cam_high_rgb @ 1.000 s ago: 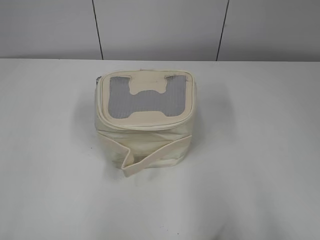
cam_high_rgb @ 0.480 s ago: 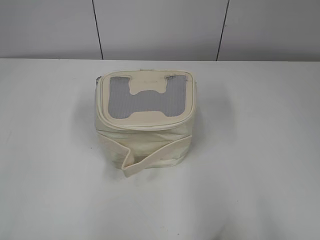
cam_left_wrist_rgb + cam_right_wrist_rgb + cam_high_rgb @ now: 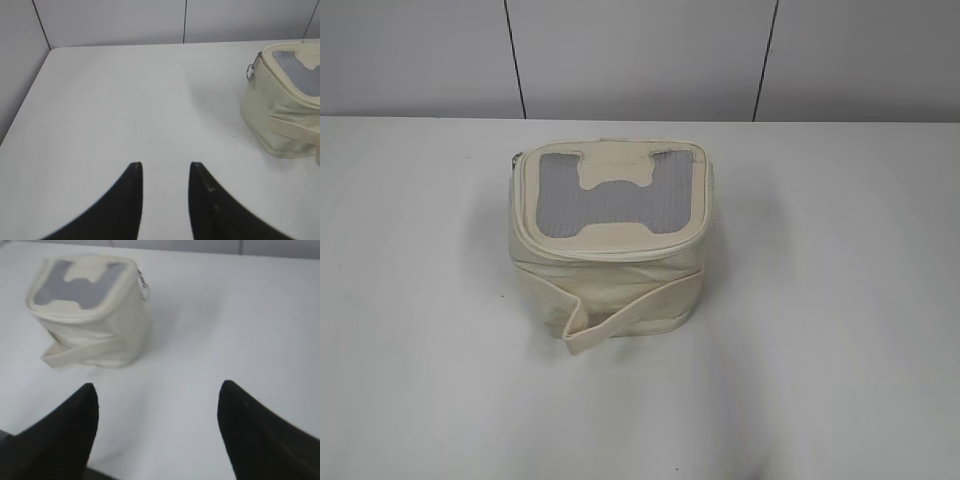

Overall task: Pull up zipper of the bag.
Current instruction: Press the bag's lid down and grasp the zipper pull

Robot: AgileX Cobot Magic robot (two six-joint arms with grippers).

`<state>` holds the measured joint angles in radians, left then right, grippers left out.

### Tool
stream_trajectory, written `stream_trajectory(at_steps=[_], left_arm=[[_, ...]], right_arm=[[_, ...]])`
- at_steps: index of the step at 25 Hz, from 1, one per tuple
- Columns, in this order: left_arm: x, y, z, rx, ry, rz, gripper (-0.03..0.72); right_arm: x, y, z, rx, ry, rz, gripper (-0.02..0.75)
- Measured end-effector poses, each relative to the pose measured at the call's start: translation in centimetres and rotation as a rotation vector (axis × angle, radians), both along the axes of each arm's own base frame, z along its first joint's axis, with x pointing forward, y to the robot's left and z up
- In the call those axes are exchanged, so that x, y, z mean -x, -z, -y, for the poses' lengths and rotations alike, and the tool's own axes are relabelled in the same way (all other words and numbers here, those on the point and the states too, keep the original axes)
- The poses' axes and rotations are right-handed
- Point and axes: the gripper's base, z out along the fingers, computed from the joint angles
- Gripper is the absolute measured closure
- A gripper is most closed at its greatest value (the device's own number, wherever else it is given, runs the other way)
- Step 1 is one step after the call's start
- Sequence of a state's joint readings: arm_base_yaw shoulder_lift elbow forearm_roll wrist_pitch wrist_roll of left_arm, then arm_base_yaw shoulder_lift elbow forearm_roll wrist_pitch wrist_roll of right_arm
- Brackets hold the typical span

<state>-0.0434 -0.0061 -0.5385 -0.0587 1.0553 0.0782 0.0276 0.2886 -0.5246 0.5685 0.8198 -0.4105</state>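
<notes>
The bag is a small boxy cream bag standing on the white table, with a grey mesh top panel and a wide cream strap across its front. The zipper runs round the rim of the top panel. A silver ring pull hangs at the bag's back left corner. The bag shows at the right edge of the left wrist view and at the upper left of the right wrist view. My left gripper is open and empty, left of the bag. My right gripper is wide open and empty, short of the bag.
The white table extends on all sides of the bag. A grey panelled wall stands behind the table's far edge. The table's left edge shows in the left wrist view.
</notes>
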Motion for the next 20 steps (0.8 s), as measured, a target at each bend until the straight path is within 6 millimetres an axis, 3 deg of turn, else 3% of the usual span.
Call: stream_trajectory(at_steps=[4,11,16,20], left_arm=[[0.0,0.0,0.0,0.000,0.000,0.000,0.441],[0.0,0.0,0.0,0.000,0.000,0.000,0.441],[0.0,0.0,0.0,-0.002,-0.001,0.001,0.441],[0.0,0.0,0.0,-0.002,-0.002,0.001,0.441]], right_arm=[[-5.9,-1.3,-1.4,0.017,-0.182,-0.005,0.169],[-20.3,-1.2,-4.2,0.074,-0.445,-0.147,0.248],[-29.8,0.4,-10.5,0.176,-0.671,-0.180,0.255],[-34.8,2.5,-16.2,0.233,-0.830,-0.204,0.255]])
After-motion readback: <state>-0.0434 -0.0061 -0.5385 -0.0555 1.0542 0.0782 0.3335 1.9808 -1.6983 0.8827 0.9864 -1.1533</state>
